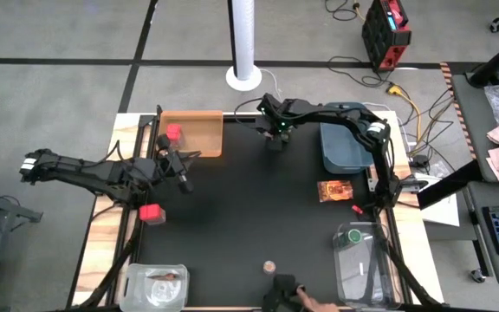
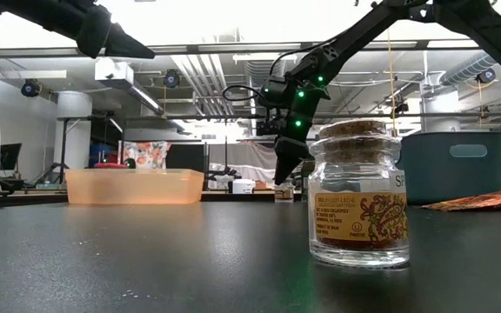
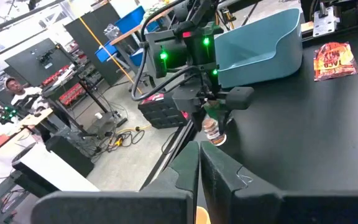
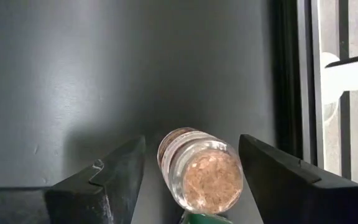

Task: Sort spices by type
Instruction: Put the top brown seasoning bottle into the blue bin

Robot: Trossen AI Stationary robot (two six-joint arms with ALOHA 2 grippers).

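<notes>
My right gripper (image 1: 275, 141) is open at the table's far edge. It stands over a tan-capped jar (image 4: 197, 171), one finger on either side; the jar stands upright on the black mat and also shows in the left wrist view (image 3: 212, 130). My left gripper (image 1: 184, 179) is shut and empty, above the mat near the orange tray (image 1: 199, 130). One red cube (image 1: 174, 133) is at the tray's left side, another (image 1: 152, 212) lies at the mat's left edge. A second tan-capped jar (image 1: 269, 266) stands near the near edge. A brown-orange packet (image 1: 334, 190) lies flat at the right.
A blue tub (image 1: 345, 147) stands at the far right, beside my right gripper. A clear container (image 1: 366, 260) at the near right holds a green-capped jar (image 1: 352, 235). Another clear container (image 1: 154, 284) is at the near left. A person's hand (image 1: 319, 305) is at the near edge.
</notes>
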